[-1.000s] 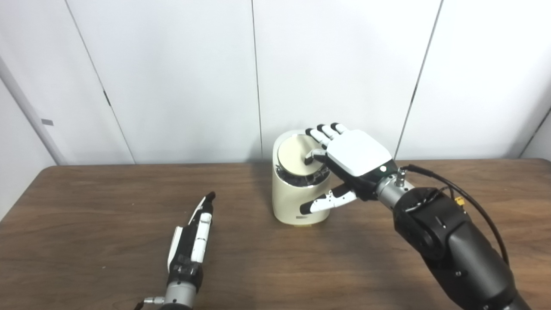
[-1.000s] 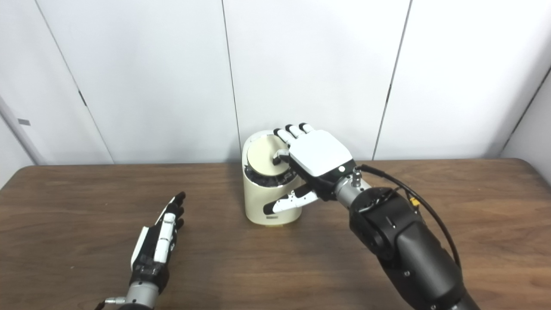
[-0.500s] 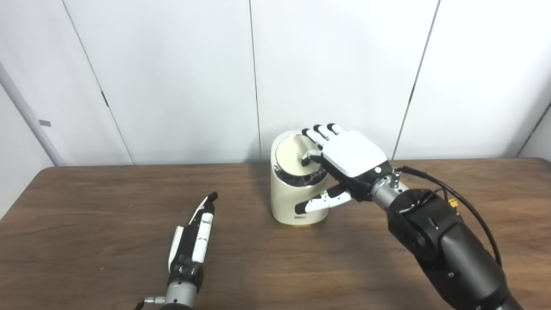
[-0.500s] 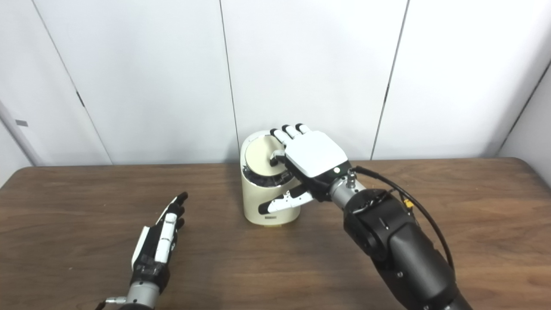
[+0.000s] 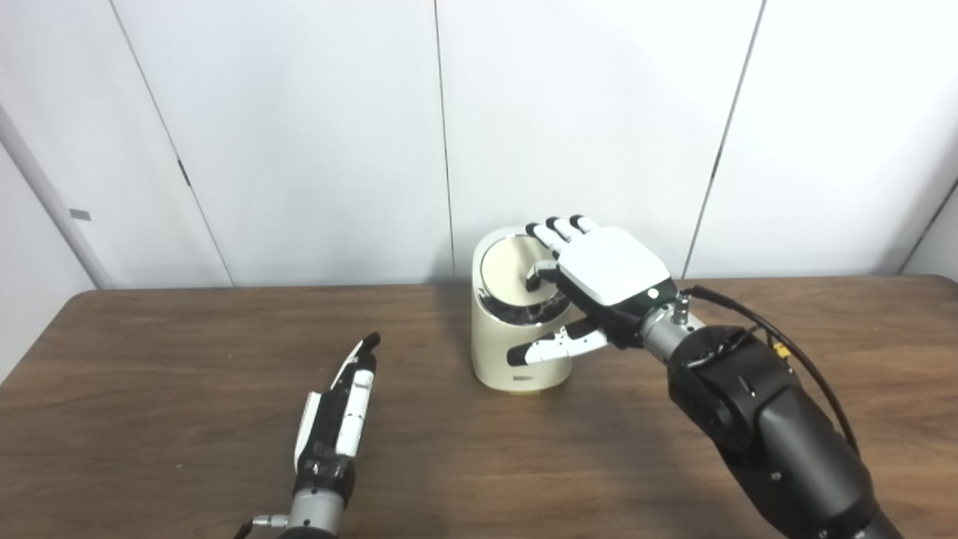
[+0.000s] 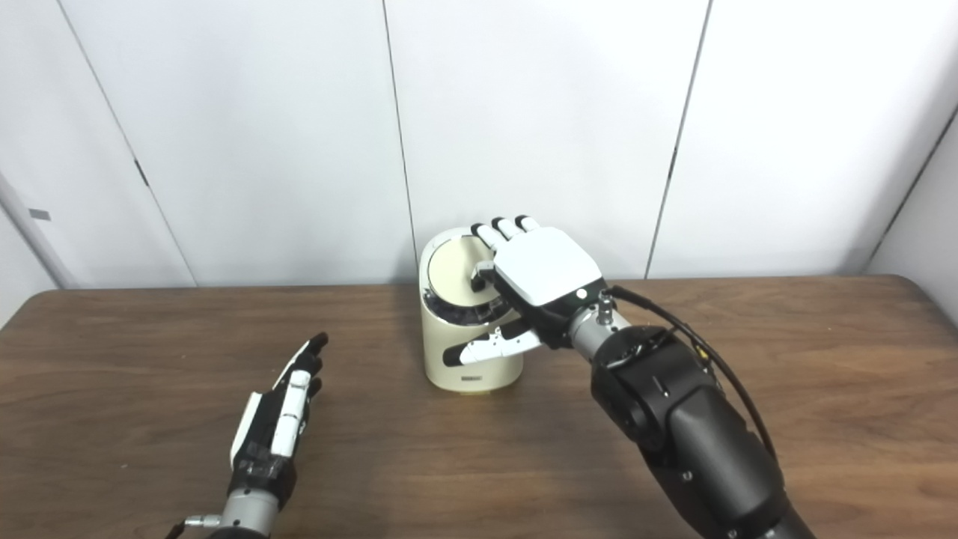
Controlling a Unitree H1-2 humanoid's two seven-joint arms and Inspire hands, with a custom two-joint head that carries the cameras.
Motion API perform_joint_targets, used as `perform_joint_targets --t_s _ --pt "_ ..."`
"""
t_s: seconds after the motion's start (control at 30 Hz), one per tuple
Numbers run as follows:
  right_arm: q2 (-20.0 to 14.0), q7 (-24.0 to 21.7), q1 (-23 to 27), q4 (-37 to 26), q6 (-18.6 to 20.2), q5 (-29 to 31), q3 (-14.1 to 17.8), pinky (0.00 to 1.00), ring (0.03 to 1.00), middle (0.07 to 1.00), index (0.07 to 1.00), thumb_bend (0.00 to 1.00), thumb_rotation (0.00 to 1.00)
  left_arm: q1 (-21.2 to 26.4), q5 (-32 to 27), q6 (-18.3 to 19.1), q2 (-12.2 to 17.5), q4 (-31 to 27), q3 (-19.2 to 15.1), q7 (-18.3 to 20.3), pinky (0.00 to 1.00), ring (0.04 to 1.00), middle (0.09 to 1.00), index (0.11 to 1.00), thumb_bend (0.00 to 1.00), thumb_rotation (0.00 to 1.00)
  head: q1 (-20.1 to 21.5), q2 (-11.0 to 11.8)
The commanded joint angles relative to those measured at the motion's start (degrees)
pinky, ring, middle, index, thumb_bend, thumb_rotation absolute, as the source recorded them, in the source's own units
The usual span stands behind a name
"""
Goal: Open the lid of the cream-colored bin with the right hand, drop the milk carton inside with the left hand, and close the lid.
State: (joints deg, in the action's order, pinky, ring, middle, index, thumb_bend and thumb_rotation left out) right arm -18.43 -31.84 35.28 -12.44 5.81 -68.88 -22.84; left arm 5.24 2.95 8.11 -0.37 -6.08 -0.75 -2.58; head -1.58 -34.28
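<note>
The cream-colored bin (image 5: 495, 359) stands at the back middle of the table. Its round lid (image 5: 504, 271) tilts toward me, with a dark shiny band under its front edge. My right hand (image 5: 610, 266) lies over the lid's right side, fingers spread and resting on it. Its thumb (image 5: 550, 349) stretches across the front of the bin's body, and it grasps nothing. My left hand (image 5: 337, 412) hovers open and edge-on above the table, well left and in front of the bin, holding nothing. No milk carton shows in either view.
The brown wooden table (image 5: 150, 337) runs across the whole picture. White wall panels (image 5: 299, 135) rise right behind the bin. The right forearm (image 5: 756, 419) with its black cable crosses the table's right front.
My right hand and thumb have shifted slightly left over the bin. The left hand has stayed where it was. The picture itself has shifted a little.
</note>
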Motion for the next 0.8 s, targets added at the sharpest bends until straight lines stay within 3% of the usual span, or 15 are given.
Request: perform_joint_targets --t_s 0.0,0.2,0.57,0.77 --pt "-0.30 -4.52 -0.78 0.82 0.08 -0.32 -1.22 1.00 1.000 1.000 0.652 0.69 1.00 1.37 0.38 -1.74 0.05 -1.73 0.07 -0.24 1.00 1.000 1.000 0.962 0.57 0.95 -0.05 -0.04" --pt "-0.58 -2.15 -0.86 -1.02 -0.18 1.93 0.40 1.00 1.000 1.000 0.733 0.66 0.96 1.38 -0.25 -1.70 -0.12 -1.67 -0.12 -0.09 1.00 1.000 1.000 0.961 0.58 0.94 -0.15 -0.13" --pt "0.10 4.77 -1.07 -6.56 1.01 2.46 7.25 1.00 1.000 1.000 0.801 0.60 0.98 1.43 0.63 -1.35 -0.05 -1.43 0.06 -0.42 1.00 1.000 1.000 0.960 0.59 0.95 -0.01 0.11" --pt "0.37 5.49 -3.08 -9.54 2.18 3.97 11.38 1.00 1.000 1.000 0.845 0.60 0.99 1.73 0.25 -1.64 -0.06 -0.84 -0.10 -0.39 1.00 1.000 1.000 0.955 0.60 0.94 -0.02 0.36"
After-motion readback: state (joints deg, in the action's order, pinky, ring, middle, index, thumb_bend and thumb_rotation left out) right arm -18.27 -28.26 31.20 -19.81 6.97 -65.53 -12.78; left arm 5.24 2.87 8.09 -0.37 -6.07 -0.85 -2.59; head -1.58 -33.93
